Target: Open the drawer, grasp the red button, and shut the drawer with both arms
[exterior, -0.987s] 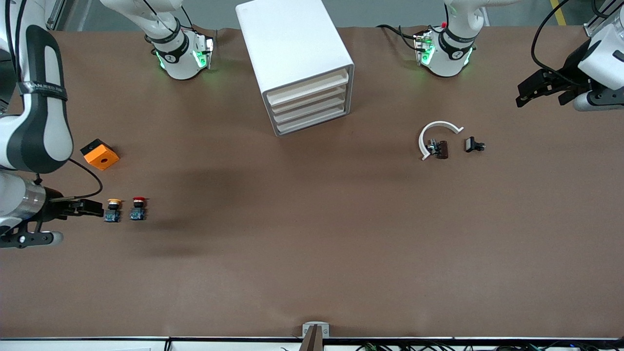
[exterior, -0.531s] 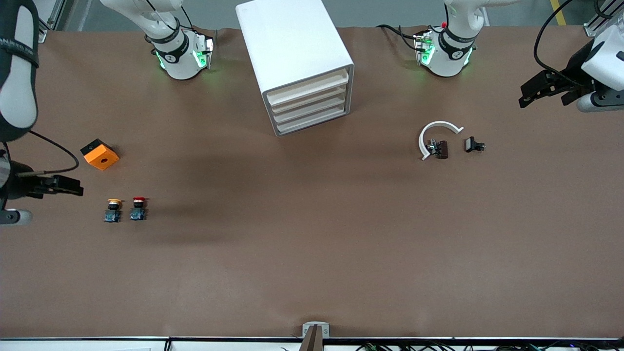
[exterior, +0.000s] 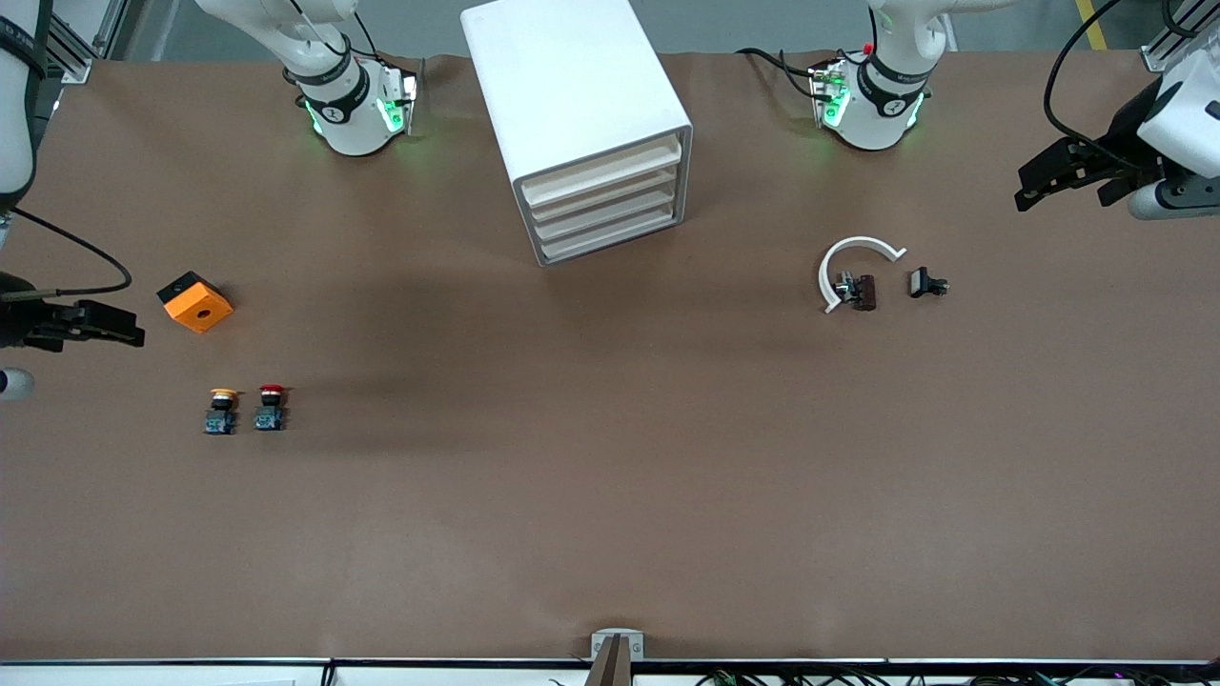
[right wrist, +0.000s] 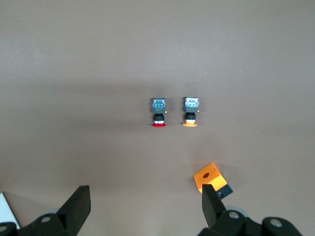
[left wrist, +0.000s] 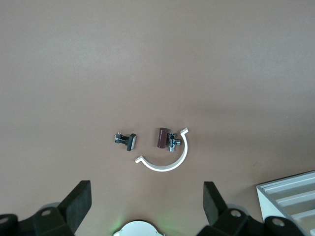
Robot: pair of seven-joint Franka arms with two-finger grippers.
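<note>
Still shut, the drawer (exterior: 602, 193) sits second from the top in the cabinet (exterior: 578, 114), mid-table, between the arms. The left gripper (exterior: 1053, 181) hovers empty, jaws apart, toward its own end. The right gripper (exterior: 100, 324) (jaws also apart) hangs beside the orange cube (exterior: 195, 302); the button (exterior: 271, 407) stands close by, so the right arm is nearer it.

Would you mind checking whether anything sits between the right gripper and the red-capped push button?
Nothing blocks it. The open right gripper is over the table's edge at the right arm's end; the red-capped push button has only the yellow-capped push button close beside it.
</note>
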